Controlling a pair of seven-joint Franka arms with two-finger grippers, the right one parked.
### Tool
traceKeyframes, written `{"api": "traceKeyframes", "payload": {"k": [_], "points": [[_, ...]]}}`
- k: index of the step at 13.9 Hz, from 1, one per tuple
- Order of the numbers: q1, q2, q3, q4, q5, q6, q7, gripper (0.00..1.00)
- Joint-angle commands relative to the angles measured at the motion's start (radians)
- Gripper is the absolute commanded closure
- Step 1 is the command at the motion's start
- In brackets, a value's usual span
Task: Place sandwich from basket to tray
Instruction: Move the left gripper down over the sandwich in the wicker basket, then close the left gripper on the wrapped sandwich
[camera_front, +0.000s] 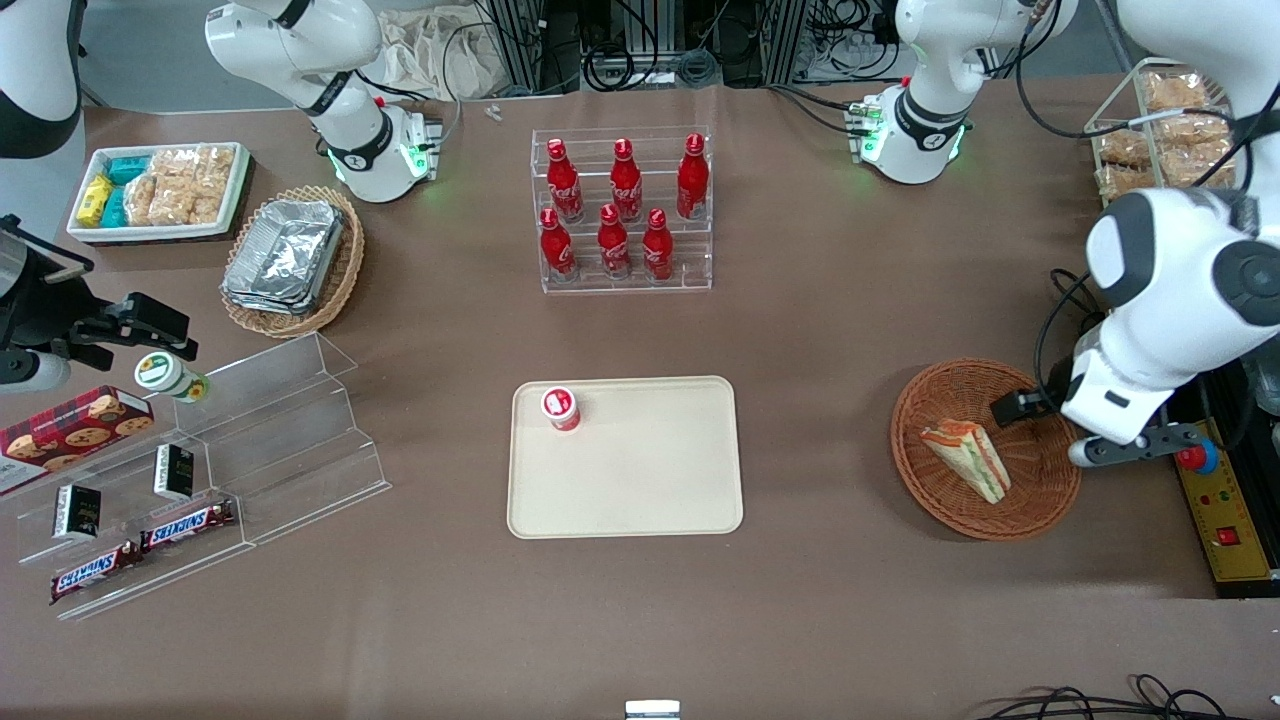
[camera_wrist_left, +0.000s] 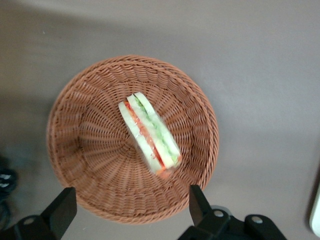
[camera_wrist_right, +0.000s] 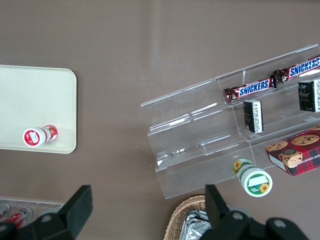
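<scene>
One sandwich (camera_wrist_left: 150, 134) lies in the basket (camera_wrist_left: 80, 150) beneath the pincer (camera_wrist_left: 131, 210), whose fingers are spread wide, grasping nothing.

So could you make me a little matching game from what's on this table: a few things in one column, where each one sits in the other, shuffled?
Things:
1. triangular white-bread sandwich
2. small red-and-white capped cup
3. red cola bottles
4. left arm's gripper

Places:
A. on the beige rectangular plastic tray
B. above the basket's rim, fingers spread wide
C. lying in the round reddish-brown wicker basket
D. standing on the clear stepped rack

Pairs: 1-C, 2-A, 3-D, 4-B
</scene>
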Motion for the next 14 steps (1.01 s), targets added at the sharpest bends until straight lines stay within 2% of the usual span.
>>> {"api": "traceKeyframes", "payload": {"k": [1, 4, 8, 14], "points": [[-0.005, 0.051, 0.000, -0.003, -0.001, 0.061, -0.143, 0.00], [-0.007, 0.112, -0.003, 0.000, 0.002, 0.137, -0.353, 0.00], [-0.010, 0.173, -0.004, -0.003, 0.006, 0.190, -0.473, 0.00], [-0.010, 0.210, -0.004, -0.086, 0.013, 0.323, -0.499, 0.00]]}}
